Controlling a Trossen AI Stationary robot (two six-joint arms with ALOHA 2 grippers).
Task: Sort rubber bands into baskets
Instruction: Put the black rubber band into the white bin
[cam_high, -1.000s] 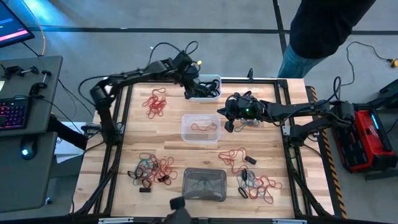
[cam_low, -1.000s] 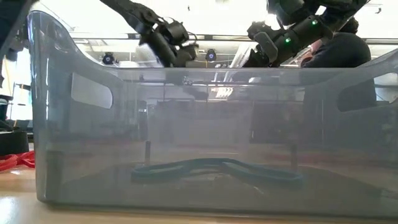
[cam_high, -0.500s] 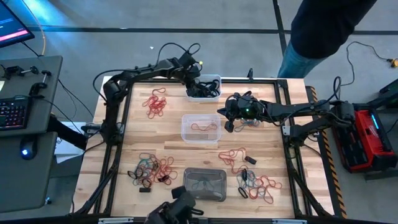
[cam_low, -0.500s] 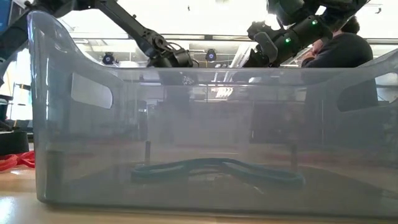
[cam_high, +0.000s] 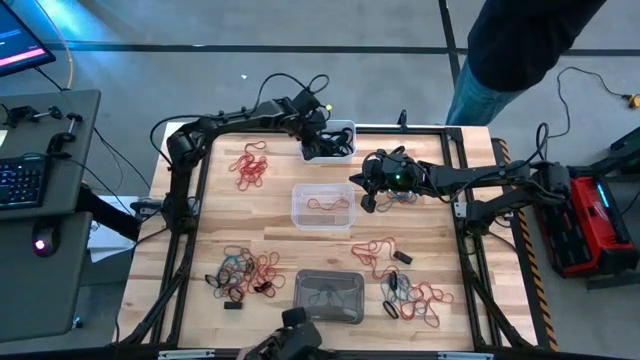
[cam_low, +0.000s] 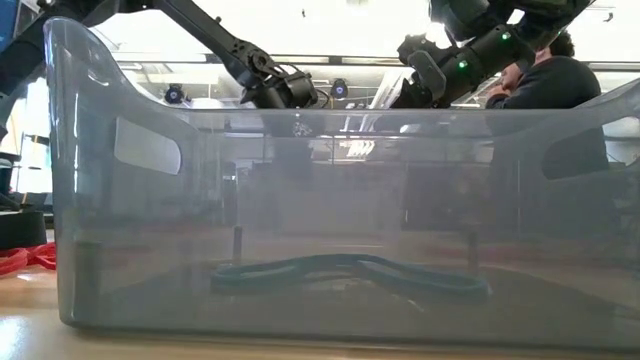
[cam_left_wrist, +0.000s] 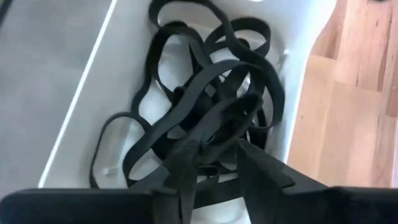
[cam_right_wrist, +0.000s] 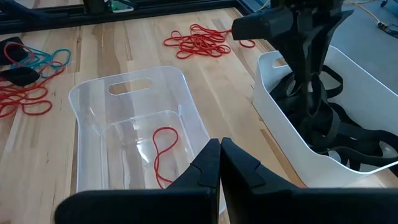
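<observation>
At the bench's twelve o'clock edge, the left tool is reaching into the white basket, nearly clenched on limp, light black rubber bands, best pinched by one strand, while the right tool is hovering clenched, empty, at two o'clock.

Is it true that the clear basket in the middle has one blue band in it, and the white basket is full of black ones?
Not quite. The band in the clear basket is red, not blue, as the right wrist view shows. The rest holds: that basket sits mid-table, and the white basket holds black bands, with the left gripper reaching down into them.
</observation>
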